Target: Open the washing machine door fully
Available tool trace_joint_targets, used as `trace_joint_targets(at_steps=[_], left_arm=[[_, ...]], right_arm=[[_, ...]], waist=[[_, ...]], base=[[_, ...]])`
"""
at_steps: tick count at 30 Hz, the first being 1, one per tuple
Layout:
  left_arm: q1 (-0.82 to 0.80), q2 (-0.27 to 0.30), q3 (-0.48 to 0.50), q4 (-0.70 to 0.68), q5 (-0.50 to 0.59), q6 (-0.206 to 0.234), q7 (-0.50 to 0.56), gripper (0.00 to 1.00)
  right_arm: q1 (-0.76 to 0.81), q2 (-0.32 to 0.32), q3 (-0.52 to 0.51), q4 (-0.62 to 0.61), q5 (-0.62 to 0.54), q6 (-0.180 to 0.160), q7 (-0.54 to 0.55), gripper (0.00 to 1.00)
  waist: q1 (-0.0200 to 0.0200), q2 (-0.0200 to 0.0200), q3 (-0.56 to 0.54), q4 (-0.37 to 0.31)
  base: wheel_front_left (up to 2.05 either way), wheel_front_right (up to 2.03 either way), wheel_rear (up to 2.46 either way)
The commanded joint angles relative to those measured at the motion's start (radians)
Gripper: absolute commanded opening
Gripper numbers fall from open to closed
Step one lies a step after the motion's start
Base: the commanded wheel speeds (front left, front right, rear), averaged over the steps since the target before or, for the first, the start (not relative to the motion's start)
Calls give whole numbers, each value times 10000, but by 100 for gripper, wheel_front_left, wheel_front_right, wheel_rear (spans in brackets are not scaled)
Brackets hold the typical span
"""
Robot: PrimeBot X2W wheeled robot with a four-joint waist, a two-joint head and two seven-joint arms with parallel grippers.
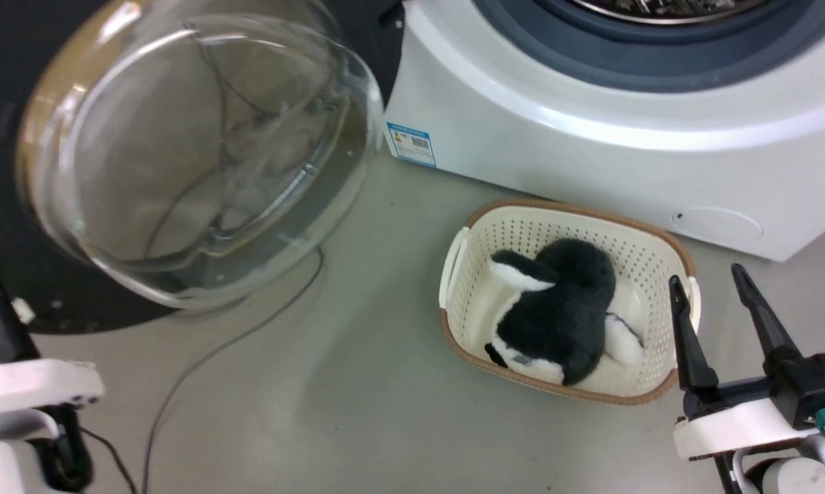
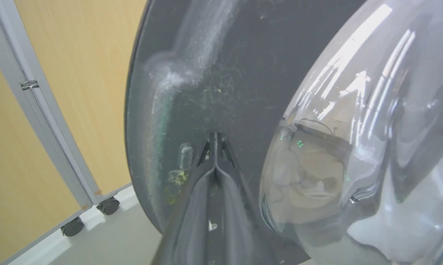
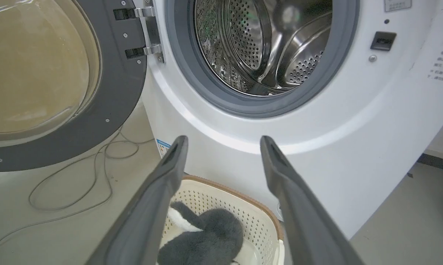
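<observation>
The washing machine door [image 3: 112, 110] stands wide open at nine o'clock of the drum [image 3: 265, 44], so little seems left; left fingers [image 2: 192, 221] pinched shut on nothing, right fingers [image 1: 686, 343] spread, empty.

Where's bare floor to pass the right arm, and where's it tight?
Bare floor lies between the washing machine door and the basket, crossed by a cable near the door, and in front of the basket. Tight: the strip between basket and washing machine, and by the right gripper.
</observation>
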Motion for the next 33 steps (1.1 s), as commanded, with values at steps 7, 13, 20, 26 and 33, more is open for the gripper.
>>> trace_joint_targets(at_steps=[7,13,20,26,33], left_arm=[[-1328,922,662,1361,240,-297,-44,0],[-2236,1579,798,2277,427,-389,-44,0],[-2990,2249,901,3699,546,-347,-44,0],[-3387,2647,968,4814,560,-252,-44,0],[-3557,2884,947,5240,648,-228,-44,0]], right_arm=[[-379,26,-59,-21,-214,6,-44,100],[-531,5,-37,2,-261,6,-44,100],[-567,6,-38,22,-268,6,-44,100],[-544,9,-88,7,-279,6,-44,100],[-431,19,-241,29,-237,6,-44,100]], waist=[[-1,-1,385,-161],[-1,-1,533,-267],[-1,-1,545,-535],[-1,-1,496,-719],[-1,-1,270,-792]], base=[[0,0,0],[0,0,0],[0,0,0],[0,0,0],[0,0,0]])
